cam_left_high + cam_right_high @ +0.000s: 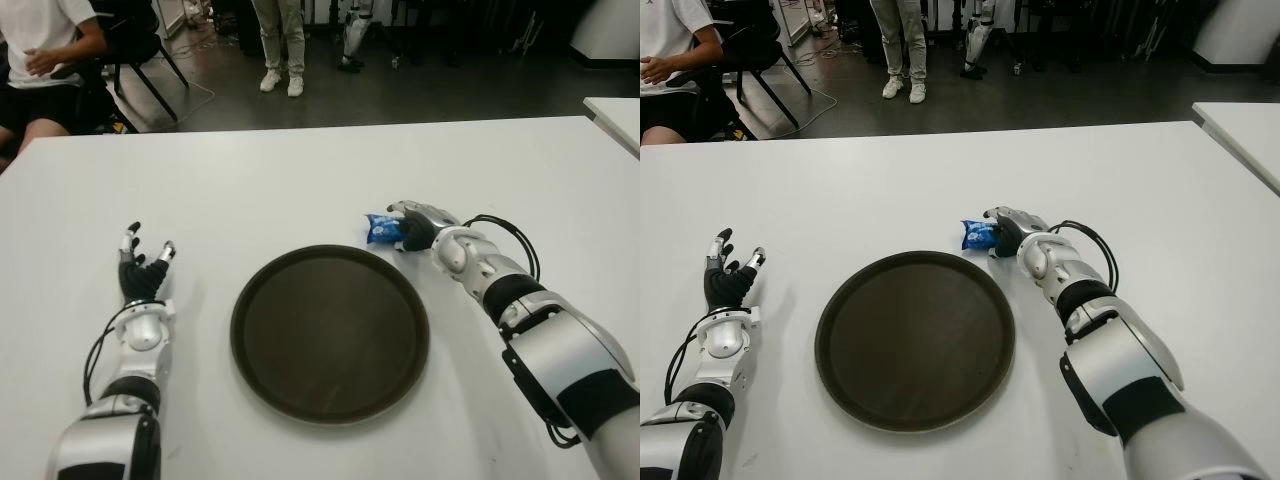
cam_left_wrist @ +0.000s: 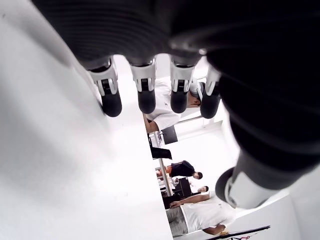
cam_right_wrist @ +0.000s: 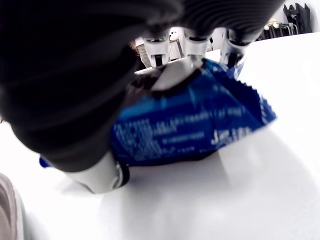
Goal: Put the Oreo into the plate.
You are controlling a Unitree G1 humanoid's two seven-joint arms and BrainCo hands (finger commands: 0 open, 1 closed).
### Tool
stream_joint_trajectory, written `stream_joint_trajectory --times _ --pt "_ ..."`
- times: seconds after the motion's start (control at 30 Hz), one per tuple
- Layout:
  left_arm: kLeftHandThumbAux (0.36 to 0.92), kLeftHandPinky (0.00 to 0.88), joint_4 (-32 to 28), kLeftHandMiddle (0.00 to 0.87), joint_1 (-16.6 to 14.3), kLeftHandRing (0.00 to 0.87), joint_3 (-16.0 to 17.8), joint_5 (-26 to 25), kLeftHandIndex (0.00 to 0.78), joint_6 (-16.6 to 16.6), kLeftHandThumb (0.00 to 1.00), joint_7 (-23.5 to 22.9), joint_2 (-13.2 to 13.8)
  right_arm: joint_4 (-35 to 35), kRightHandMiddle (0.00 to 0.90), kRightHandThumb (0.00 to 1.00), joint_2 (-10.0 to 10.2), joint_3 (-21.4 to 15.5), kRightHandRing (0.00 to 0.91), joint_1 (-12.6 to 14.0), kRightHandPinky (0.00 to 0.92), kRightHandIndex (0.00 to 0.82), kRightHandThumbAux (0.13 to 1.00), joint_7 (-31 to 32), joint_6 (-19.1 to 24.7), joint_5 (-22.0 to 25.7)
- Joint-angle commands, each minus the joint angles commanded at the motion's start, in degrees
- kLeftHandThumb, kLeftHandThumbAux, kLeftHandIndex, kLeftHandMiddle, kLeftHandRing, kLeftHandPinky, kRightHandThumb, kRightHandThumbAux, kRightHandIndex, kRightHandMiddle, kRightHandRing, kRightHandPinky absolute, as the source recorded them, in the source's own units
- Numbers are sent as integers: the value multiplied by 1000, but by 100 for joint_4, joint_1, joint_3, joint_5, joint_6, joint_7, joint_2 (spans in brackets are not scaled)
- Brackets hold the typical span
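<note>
A blue Oreo packet (image 1: 379, 229) lies on the white table (image 1: 300, 170), just beyond the far right rim of the round dark plate (image 1: 330, 335). My right hand (image 1: 405, 228) is over the packet from the right. In the right wrist view its fingers (image 3: 195, 45) curl across the top of the packet (image 3: 200, 125) and the thumb presses in from the near side, while the packet still touches the table. My left hand (image 1: 145, 262) shows left of the plate, fingers (image 2: 145, 95) spread and holding nothing. Nothing lies on the plate.
A seated person (image 1: 40, 50) is beyond the table's far left corner, next to a chair (image 1: 140, 50). Another person's legs (image 1: 280, 45) stand farther back. A second white table (image 1: 615, 115) edges in at the right.
</note>
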Motion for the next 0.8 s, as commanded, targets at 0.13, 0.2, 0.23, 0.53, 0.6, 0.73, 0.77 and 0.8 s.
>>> stream_joint_trajectory --times 0.13,0.2,0.23,0.53,0.6,0.73,0.77,0.8 --pt "695 8 3 30 -3 8 8 -8 44 4 0 6 -4 9 88 426 5 3 96 23 137 17 792 -6 -1 -5" --pt "696 7 2 31 -2 9 13 -12 43 0 0 10 -8 9 90 428 3 6 98 30 131 19 791 -5 -7 -8" --pt "696 7 3 31 -1 9 13 -10 43 -10 0 16 -9 11 91 429 3 9 98 43 130 19 791 -11 -12 -11" --pt "695 13 3 33 9 12 7 -2 45 -35 0 6 -5 21 116 431 17 3 111 96 118 2 789 -35 -11 -7" --pt "693 13 3 35 13 13 9 -6 44 -33 0 -7 -4 11 151 455 25 -22 161 133 177 0 788 -25 -37 24" --pt "691 12 1 30 17 9 17 -15 40 -37 0 -8 -6 15 215 506 37 -59 259 145 271 0 788 49 -19 59" --pt "690 13 1 30 18 9 15 -12 38 -37 0 -7 -5 15 210 504 40 -64 246 148 239 0 785 59 -13 64" --pt "689 14 1 30 20 10 11 -7 37 -38 0 -5 -3 16 207 502 44 -69 237 153 218 0 784 65 -4 67"
